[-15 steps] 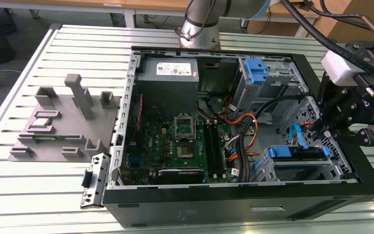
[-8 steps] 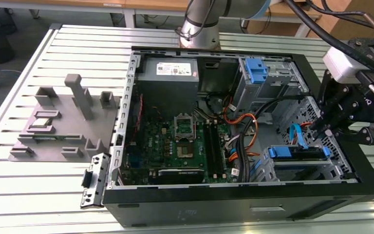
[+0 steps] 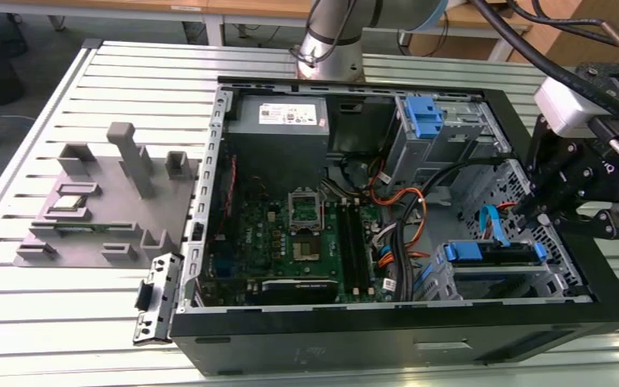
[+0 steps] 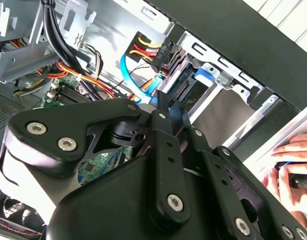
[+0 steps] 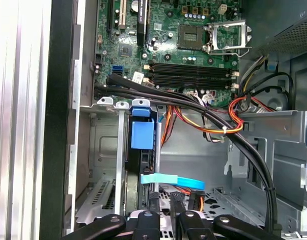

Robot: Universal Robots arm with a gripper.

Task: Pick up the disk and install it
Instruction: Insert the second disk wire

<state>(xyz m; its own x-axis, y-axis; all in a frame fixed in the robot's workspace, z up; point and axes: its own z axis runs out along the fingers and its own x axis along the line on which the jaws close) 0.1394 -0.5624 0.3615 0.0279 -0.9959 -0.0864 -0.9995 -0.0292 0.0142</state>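
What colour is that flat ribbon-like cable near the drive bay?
Light blue cable, clearest in the first wrist view.

The black gripper [image 4: 169,112] reaches into the open computer case [image 4: 233,35], its fingers close together with their tips at the blue-railed disk [image 4: 186,82] seated in the drive cage [image 4: 243,92]; a light-blue flat cable [image 4: 131,80] curves just beside the disk; red, yellow and black wires [image 4: 143,50] plug in above it; a person's hand [image 4: 288,170] rests outside the case wall.
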